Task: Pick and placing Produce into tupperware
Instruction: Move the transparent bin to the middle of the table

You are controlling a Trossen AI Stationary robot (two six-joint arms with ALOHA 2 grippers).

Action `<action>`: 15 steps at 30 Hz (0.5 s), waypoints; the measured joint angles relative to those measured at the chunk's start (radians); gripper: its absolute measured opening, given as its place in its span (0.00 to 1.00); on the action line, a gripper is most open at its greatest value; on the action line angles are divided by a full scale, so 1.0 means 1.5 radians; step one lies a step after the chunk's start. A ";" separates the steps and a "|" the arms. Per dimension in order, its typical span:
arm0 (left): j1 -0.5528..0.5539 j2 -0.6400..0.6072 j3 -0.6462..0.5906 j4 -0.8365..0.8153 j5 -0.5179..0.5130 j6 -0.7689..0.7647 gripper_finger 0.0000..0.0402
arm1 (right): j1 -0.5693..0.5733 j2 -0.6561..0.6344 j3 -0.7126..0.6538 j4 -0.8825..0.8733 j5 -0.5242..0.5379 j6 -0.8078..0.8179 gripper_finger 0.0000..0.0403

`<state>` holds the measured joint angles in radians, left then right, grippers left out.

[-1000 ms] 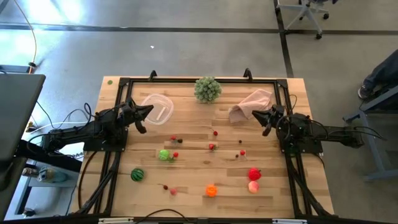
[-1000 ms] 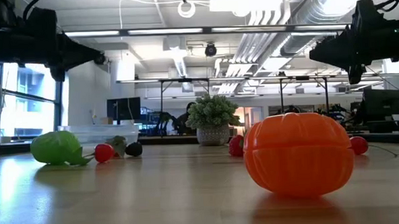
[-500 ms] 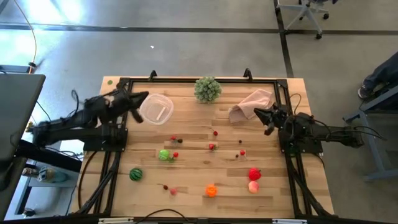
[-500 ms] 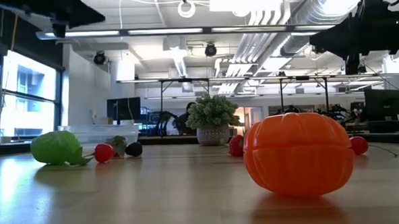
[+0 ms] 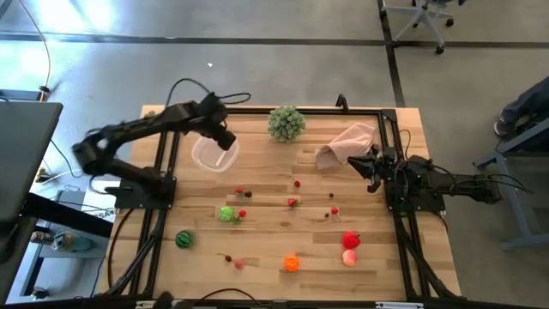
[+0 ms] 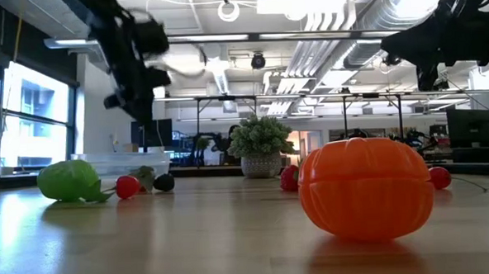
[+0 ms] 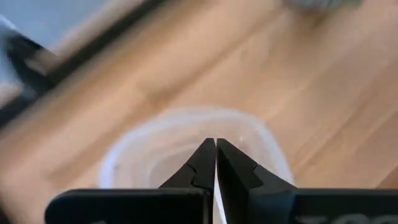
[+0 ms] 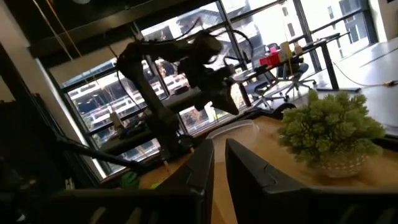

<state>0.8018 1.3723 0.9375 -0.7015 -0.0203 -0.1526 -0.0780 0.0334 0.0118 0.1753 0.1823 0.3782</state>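
The clear tupperware (image 5: 214, 153) rests on its base at the table's far left. My left gripper (image 5: 225, 141) hangs above it, shut and slanting down, with its fingertips (image 7: 215, 149) over the container's opening (image 7: 186, 134) and nothing between them. The produce lies loose on the wood: a light green piece (image 5: 226, 214), a striped dark green one (image 5: 184, 239), an orange one (image 5: 292, 263), a red one (image 5: 351, 240), a pink one (image 5: 349, 257) and tiny red berries (image 5: 292, 202). My right gripper (image 5: 353, 161) waits at the right edge, its fingers (image 8: 208, 165) all but together and empty.
A pale green leafy ball (image 5: 286, 123) stands at the far edge. A pinkish-beige cloth (image 5: 347, 143) lies just beyond my right gripper. A black frame (image 5: 257, 111) runs around the table. In the low view the orange piece (image 6: 367, 189) fills the foreground.
My left arm has swung out from its resting place at the left edge, lowered its gripper, and moved toward the far edge and right until it hangs over the tupperware. Its gripper has tipped from level to steeply downward and stayed shut.
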 joint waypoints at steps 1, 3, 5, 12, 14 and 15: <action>0.012 0.025 0.000 -0.002 0.023 0.016 0.01 | 0.000 0.000 0.000 -0.005 0.000 0.004 0.07; 0.027 0.071 0.000 -0.002 0.046 0.042 0.01 | 0.000 0.000 0.000 -0.013 0.000 0.004 0.07; 0.030 0.109 0.000 -0.008 0.049 0.046 0.01 | 0.000 0.000 0.000 -0.020 0.000 0.004 0.07; -0.009 0.187 0.000 -0.007 0.053 0.052 0.01 | 0.000 0.000 0.000 -0.025 0.000 0.007 0.07; -0.032 0.199 0.000 -0.006 0.054 0.052 0.01 | 0.000 0.000 0.000 -0.026 0.000 0.007 0.07; -0.045 0.203 0.000 -0.006 0.054 0.052 0.01 | 0.000 0.000 0.000 -0.027 0.000 0.007 0.07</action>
<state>0.7345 1.6771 0.9379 -0.7101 0.0601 -0.0747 -0.0780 0.0334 0.0116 0.1345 0.1829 0.3885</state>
